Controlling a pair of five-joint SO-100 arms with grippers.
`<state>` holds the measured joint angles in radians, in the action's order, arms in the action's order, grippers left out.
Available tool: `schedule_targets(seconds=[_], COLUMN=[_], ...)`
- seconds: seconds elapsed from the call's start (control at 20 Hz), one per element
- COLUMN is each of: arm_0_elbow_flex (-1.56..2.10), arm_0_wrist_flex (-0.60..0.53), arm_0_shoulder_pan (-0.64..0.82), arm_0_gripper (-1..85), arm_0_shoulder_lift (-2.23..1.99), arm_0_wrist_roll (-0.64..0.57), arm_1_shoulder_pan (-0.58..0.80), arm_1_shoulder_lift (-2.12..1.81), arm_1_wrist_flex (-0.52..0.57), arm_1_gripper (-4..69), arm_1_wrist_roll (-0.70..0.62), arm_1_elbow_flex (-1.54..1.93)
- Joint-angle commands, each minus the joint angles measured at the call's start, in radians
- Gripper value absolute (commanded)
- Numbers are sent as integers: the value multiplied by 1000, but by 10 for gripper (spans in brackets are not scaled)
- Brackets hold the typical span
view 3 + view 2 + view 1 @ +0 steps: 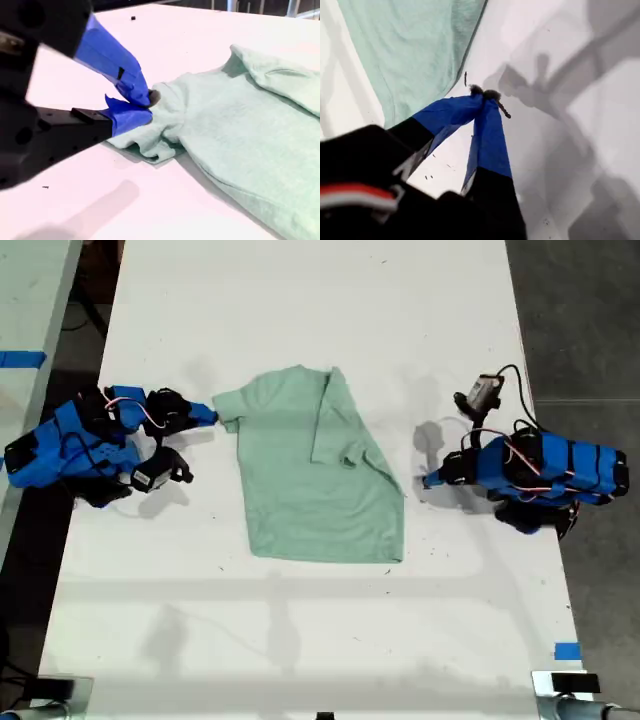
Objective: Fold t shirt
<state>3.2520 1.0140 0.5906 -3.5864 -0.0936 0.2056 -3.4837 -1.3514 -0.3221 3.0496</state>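
Note:
The pale mint-green t shirt (300, 502) lies flat in the middle of the white table (300, 300), its sleeve on the exterior view's right folded over onto the body. My second gripper (144, 104) is shut on the other sleeve (162, 127), which bunches at its blue fingertips; this is the arm at the exterior view's left (212, 419). My first gripper (485, 93) is shut with nothing in it, over bare table a short way off the t shirt's edge (420, 50); it is the arm at the exterior view's right (430, 480).
A small grey wired part (483, 392) is mounted on the arm at the exterior view's right. Blue tape marks (567, 651) lie near the table's front corner there. A second table (25, 300) stands past a dark gap at the exterior view's left.

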Motion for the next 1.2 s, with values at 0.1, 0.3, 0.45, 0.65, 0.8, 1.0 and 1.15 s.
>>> schedule_targets(seconds=[0.1,0.3,0.45,0.65,0.8,1.0,1.15], arm_0_elbow_flex=[41,41,41,41,41,41,41], arm_0_wrist_flex=[-8,-12,-21,-37,-38,-38,-35], arm_0_shoulder_pan=[-8,-15,-9,-14,-15,-15,-14], arm_0_gripper=[-3,-3,-3,-3,-3,-3,-3], arm_0_shoulder_lift=[-9,-9,-9,-9,-9,-9,-9], arm_0_wrist_roll=[-18,-21,-37,-60,-63,-63,-63], arm_1_shoulder_pan=[8,28,28,8,6,0,0], arm_1_shoulder_lift=[-14,-14,-14,-14,-14,-14,-14], arm_1_wrist_flex=[-26,-26,-26,-26,-26,-23,-5], arm_1_gripper=[-7,6,-13,-14,-14,-14,-14], arm_1_wrist_roll=[43,46,11,8,9,8,2], arm_1_elbow_flex=[37,35,35,35,35,38,46])
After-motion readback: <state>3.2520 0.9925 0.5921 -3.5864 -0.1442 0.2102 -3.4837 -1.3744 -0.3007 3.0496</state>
